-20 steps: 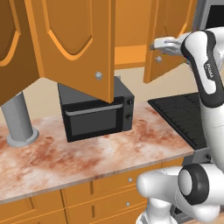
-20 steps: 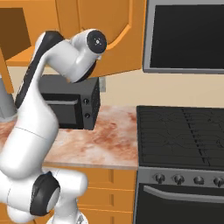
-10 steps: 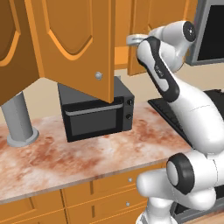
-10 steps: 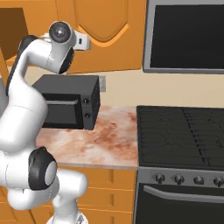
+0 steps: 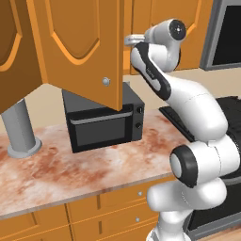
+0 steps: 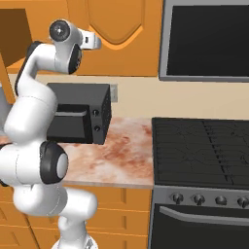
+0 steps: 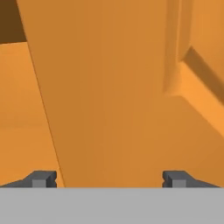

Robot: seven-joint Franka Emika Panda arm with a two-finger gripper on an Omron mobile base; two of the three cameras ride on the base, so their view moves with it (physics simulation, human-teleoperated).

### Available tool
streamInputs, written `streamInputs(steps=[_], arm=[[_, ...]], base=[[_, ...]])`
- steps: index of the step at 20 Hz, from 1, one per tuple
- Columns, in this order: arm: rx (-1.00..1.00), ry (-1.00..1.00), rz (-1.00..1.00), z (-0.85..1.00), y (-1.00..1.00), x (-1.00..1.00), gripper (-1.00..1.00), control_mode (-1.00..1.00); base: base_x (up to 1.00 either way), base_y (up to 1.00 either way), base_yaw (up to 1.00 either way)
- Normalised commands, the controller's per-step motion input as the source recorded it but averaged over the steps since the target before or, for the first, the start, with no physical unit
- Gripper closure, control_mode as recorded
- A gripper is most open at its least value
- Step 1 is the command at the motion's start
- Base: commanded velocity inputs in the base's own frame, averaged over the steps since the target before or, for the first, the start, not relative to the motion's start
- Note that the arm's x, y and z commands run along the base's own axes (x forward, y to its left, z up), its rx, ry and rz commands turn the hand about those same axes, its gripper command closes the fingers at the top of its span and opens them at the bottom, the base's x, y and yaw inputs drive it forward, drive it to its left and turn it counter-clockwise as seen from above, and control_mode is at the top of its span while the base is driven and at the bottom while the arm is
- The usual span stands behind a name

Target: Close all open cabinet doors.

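- your gripper (image 7: 109, 179) swung left in half a second, fingers spread wide, holding nothing
- door right in front of it is shut now, so push the other next

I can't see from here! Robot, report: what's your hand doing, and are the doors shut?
Hand open, empty, up at the just-shut cabinet door. Other door swung out over the microwave. Nothing between hand and door.
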Motion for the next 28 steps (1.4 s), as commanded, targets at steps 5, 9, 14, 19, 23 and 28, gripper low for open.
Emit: streamInputs(steps=[5, 9, 14, 19, 23, 28], arm=[[0.0, 0.0, 0.0, -0.02, -0.1, 0.56, -1.0, -1.0], [0.0, 0.0, -0.01, -0.02, 0.0, 0.37, -1.0, -1.0], [0.0, -0.01, -0.02, -0.08, -0.01, 0.07, -1.0, -1.0], [0.0, -0.11, 0.0, -0.07, 0.0, -0.43, -1.0, -1.0], [0.0, -0.06, -0.01, 0.05, 0.0, -0.67, -1.0, -1.0], [0.0, 0.04, -0.13, 0.26, -0.23, -0.61, -1.0, -1.0]], base=[[0.0, 0.0, 0.0], [0.0, 0.0, 0.0], [0.0, 0.0, 0.0], [0.0, 0.0, 0.0], [0.0, 0.0, 0.0], [0.0, 0.0, 0.0]])
